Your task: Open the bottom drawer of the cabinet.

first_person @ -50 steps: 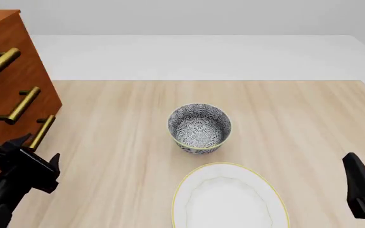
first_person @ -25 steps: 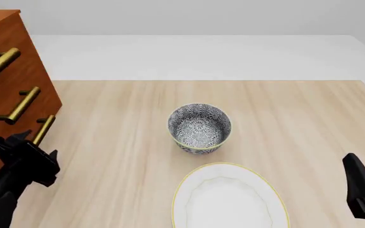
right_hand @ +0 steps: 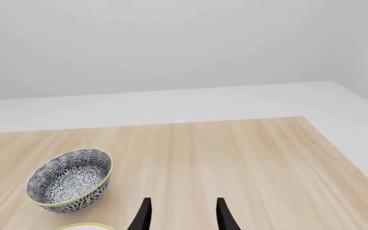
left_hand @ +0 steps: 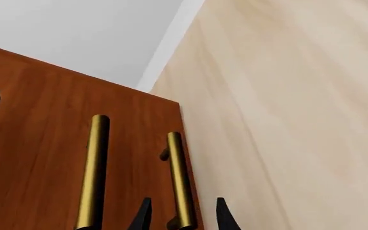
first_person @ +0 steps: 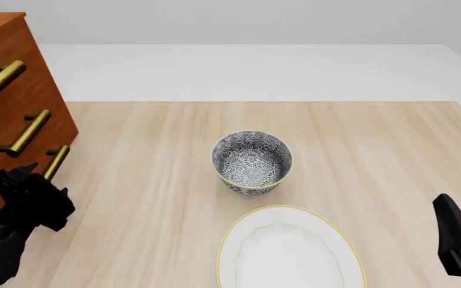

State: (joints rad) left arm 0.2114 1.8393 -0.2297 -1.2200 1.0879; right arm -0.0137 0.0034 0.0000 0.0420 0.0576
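Handle of the bottom drawer (left_hand: 181,184) sits right between your left jaws (left_hand: 180,218) in the left wrist view: the two black fingertips stand spread on either side of the brass bar's near end, not closed on it, nothing held. In the front view, the cabinet (first_person: 6,78) stands at the worktop's (first_person: 374,156) far left, with your left jaws just below the lowest handle. Compared with a second ago, your left jaws have crept up and toward the cabinet; the drawer looks shut as before. Your right jaws (right_hand: 180,215) hang spread and empty over bare worktop, unmoved, with the patterned bowl (first_person: 251,162) and white plate (first_person: 290,252) mid-worktop.
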